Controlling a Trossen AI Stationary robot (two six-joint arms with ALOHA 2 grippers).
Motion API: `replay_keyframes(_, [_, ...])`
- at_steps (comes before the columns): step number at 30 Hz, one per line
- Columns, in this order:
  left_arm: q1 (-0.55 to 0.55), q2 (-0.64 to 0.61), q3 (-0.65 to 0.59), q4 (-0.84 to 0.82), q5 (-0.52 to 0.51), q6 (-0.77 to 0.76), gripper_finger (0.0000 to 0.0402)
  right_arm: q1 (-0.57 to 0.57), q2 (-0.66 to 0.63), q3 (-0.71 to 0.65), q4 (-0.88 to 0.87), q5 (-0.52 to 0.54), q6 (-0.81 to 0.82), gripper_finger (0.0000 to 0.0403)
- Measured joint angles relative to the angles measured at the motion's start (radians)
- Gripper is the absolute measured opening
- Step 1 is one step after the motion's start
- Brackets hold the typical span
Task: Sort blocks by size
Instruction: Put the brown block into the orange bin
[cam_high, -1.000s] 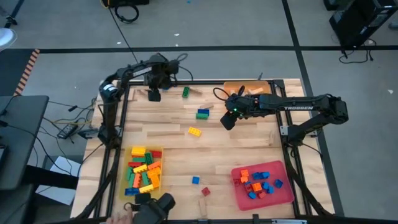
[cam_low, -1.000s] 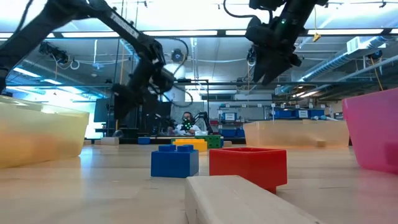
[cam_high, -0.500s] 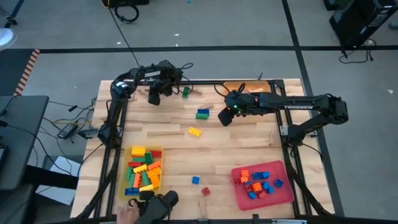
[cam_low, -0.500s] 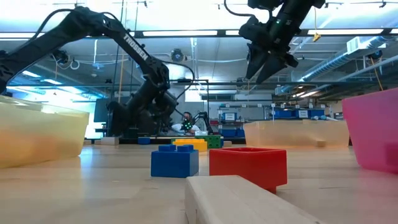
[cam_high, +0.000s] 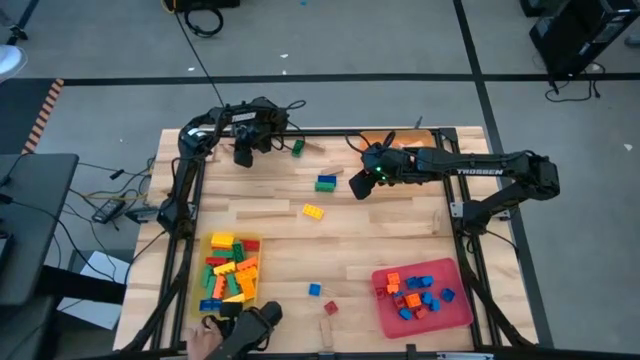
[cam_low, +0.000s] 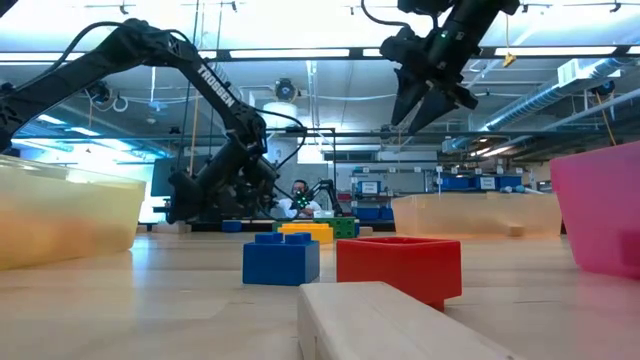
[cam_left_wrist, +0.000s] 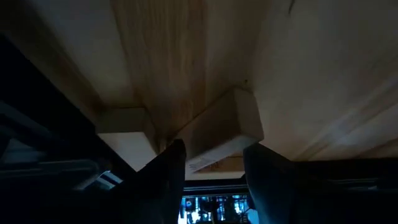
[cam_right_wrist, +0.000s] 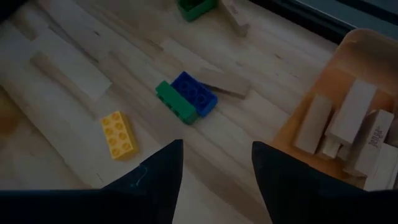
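Sorted so far: the yellow tray near the table's front left corner holds many bigger bricks; the red tray near the front right corner holds small orange and blue bricks; the orange tray at the far edge holds wooden pieces.
Left to sort: a green brick near the far edge, a green and blue brick pair and a yellow brick around the middle, a small blue brick, a small red brick and a wooden block near the front edge. The task looks more than half done.
Left gripper: low at the far left corner, fingers around a wooden piece; it seems not pinched yet, but this view is dark.
Right gripper: held in the air just right of the green and blue pair, fingers spread, carrying nothing.
Clearest in the right wrist view: a flat wooden stick touching the pair.
Only in the low view: how high the right gripper hangs above the table.
Only in the high view: what all three trays hold.
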Motion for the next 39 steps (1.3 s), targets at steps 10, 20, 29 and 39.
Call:
replay_keyframes(10, [-0.038, -0.001, -0.029, 0.036, 0.042, -0.129, 0.0131, -0.003, 0.0, 0.0, 0.017, 0.0, 0.006, 0.02])
replay_keyframes(20, [-0.047, -0.002, -0.063, 0.082, -0.02, -0.253, 0.0069, -0.003, 0.0, 0.0, 0.035, 0.0, 0.0, 0.0202])
replay_keyframes(29, [-0.048, -0.031, -0.064, 0.042, 0.125, -0.384, 0.0061, -0.003, 0.0, 0.0, 0.039, 0.0, -0.002, 0.0198])
replay_keyframes(39, [-0.107, -0.359, -0.063, 0.058, 0.249, -0.528, 0.0061, -0.003, 0.0, 0.0, 0.038, 0.0, -0.016, 0.0199])
